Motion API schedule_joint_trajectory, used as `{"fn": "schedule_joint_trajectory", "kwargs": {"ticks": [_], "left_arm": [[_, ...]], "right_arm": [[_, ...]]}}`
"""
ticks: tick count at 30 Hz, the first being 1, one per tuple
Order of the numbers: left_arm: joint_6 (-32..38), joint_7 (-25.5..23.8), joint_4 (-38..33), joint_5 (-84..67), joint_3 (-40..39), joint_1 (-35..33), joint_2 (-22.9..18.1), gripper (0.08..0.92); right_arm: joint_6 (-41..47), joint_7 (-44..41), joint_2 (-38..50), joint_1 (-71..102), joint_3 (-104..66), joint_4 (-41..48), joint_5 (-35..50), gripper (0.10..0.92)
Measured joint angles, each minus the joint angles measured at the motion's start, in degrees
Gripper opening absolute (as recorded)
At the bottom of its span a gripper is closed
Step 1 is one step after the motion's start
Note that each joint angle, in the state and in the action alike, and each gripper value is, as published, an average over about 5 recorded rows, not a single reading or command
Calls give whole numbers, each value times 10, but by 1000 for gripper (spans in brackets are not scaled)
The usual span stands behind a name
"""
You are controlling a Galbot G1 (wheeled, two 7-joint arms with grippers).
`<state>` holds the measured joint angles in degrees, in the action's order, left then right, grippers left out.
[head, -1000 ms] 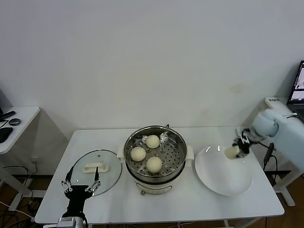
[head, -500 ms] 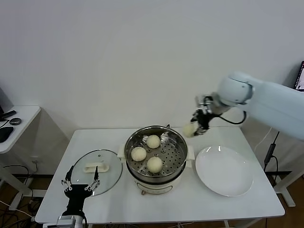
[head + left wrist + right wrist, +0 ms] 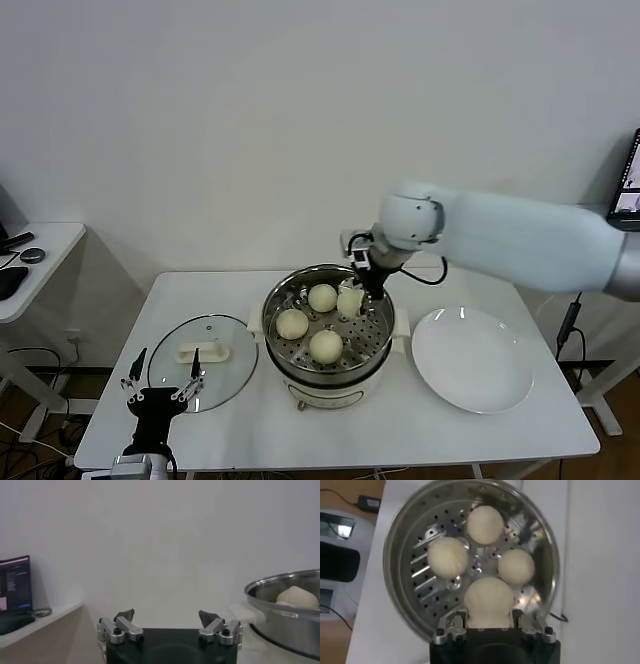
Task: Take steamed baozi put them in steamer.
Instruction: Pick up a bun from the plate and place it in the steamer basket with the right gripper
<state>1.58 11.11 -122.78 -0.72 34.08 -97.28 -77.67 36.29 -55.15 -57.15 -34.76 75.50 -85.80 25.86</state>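
The steamer (image 3: 372, 349) stands mid-table with three pale baozi on its perforated tray: one at the back (image 3: 321, 297), one at the left (image 3: 291, 323), one at the front (image 3: 324, 345). My right gripper (image 3: 354, 297) is over the steamer's back right and is shut on a fourth baozi (image 3: 350, 302). The right wrist view shows that baozi (image 3: 489, 601) between the jaws above the tray, with the other three (image 3: 485, 525) below it. My left gripper (image 3: 161, 384) is parked open at the table's front left, near the glass lid.
A round glass lid with a white handle (image 3: 202, 352) lies left of the steamer. A bare white plate (image 3: 472, 361) lies to its right. A side table (image 3: 30, 262) with dark items stands far left.
My right gripper carried the baozi from the plate, up and leftward, to over the steamer's back right. The plate is now bare. The left arm shifted only slightly.
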Motion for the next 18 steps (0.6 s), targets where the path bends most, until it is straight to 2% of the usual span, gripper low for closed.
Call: {"fn": "schedule_joint_trajectory", "kwargs": {"ticks": [14, 18], "left_arm": [[1, 1, -2, 2, 2, 0, -2, 823], [1, 1, -5, 2, 2, -3, -3, 823]], "right_arm": [[-6, 2, -27, 51, 1, 50, -54, 543], [-9, 1, -31, 60, -3, 54, -61, 585]]}}
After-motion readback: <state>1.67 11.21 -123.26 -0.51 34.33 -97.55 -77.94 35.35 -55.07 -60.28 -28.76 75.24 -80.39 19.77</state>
